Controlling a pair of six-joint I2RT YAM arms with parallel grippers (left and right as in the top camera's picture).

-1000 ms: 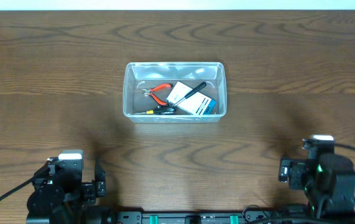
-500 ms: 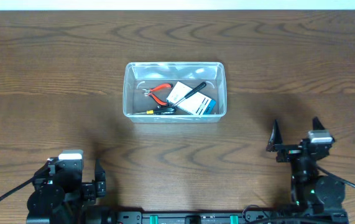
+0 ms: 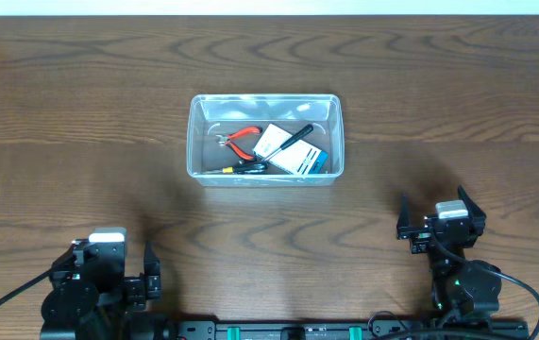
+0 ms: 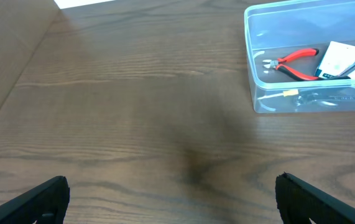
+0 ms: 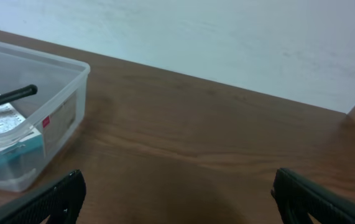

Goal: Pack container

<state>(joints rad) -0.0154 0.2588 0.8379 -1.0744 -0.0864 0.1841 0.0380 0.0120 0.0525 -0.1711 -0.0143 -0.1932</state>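
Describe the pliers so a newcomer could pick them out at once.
At the middle of the wooden table stands a clear plastic container. Inside, toward its left end, lie the pliers, beside a white-and-blue packet. Only they have red handles.

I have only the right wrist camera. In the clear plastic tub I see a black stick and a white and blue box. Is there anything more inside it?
Observer: Yes. Red-handled pliers lie in the left part of the clear rectangular plastic tub, beside the white and blue box.
Operator: Is any other tool there?
Observer: A dark tool with a yellow end lies along the near wall.
Operator: Where is the left pincer?
Observer: The left pincer is open, over the brown wooden table at its front left, apart from the tub.
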